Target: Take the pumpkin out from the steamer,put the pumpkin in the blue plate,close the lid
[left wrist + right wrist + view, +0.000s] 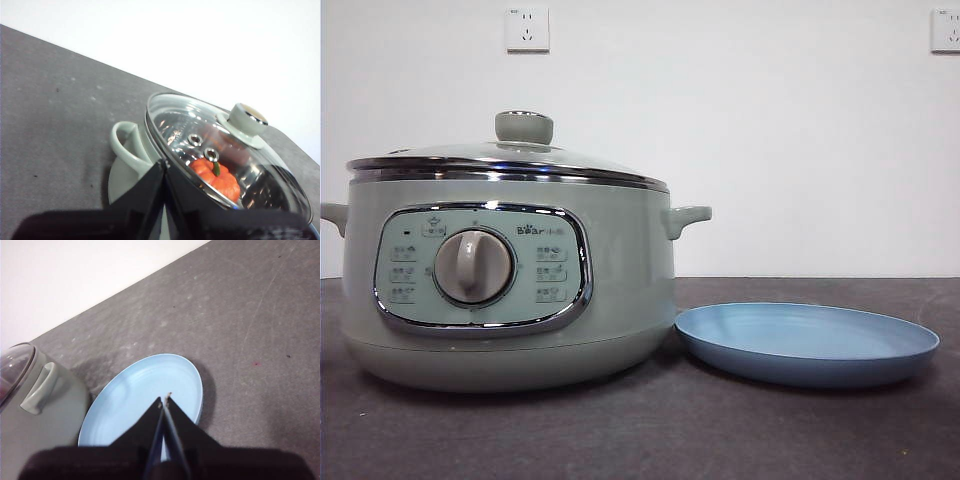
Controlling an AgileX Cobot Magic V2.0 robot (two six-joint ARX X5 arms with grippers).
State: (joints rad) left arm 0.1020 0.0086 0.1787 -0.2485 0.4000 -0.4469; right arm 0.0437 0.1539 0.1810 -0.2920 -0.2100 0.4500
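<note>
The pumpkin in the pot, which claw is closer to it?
Left. The left claw sits at the lid rim, with the pumpkin just under the glass. The right claw is over the blue plate, beside the steamer.

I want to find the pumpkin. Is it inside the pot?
Yes, inside. The pumpkin shows through the glass lid, which sits closed on the steamer.

The steamer hides the pumpkin in the front view; its panel labels are too small to read.
</note>
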